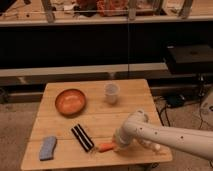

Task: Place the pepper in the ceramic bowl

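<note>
Pepper (106, 147) near front edge of surface (134, 106), claw (119, 144) right beside; grip impossible to tell, possibly loose. Could drop short of ceramic bowl (70, 102) near far-left corner.

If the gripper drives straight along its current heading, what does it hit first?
Most likely the pepper. The gripper is low over the front of the table, pointing nearly straight down, and the pepper lies right at its tip; contact can't be judged. The table top comes next.

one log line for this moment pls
pepper: lying near table front edge | hand: low at its right end | ceramic bowl: empty, back left
</note>
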`<state>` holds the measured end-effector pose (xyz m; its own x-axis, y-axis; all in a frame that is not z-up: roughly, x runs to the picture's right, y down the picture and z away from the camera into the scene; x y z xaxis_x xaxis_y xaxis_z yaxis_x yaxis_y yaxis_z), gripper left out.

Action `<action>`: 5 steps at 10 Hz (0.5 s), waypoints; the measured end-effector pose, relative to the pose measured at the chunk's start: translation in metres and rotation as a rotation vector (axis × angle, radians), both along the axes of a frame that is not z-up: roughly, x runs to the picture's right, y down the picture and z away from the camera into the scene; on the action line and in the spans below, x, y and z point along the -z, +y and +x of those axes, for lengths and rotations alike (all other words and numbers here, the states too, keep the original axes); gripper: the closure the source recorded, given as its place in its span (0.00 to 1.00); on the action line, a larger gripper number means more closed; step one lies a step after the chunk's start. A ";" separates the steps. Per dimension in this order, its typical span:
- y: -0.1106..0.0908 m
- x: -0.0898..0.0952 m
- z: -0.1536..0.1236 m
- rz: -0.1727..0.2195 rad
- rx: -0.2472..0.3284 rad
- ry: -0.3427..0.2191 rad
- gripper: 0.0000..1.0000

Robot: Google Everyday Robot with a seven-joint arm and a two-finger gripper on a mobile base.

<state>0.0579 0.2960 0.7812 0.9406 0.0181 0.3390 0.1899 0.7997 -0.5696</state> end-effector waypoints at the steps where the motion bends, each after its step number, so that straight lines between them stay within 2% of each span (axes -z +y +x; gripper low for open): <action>1: 0.000 -0.004 0.001 0.012 -0.006 0.020 0.97; 2: -0.001 -0.004 0.001 0.016 -0.013 0.023 0.93; 5: -0.001 -0.002 0.003 0.012 -0.007 0.026 1.00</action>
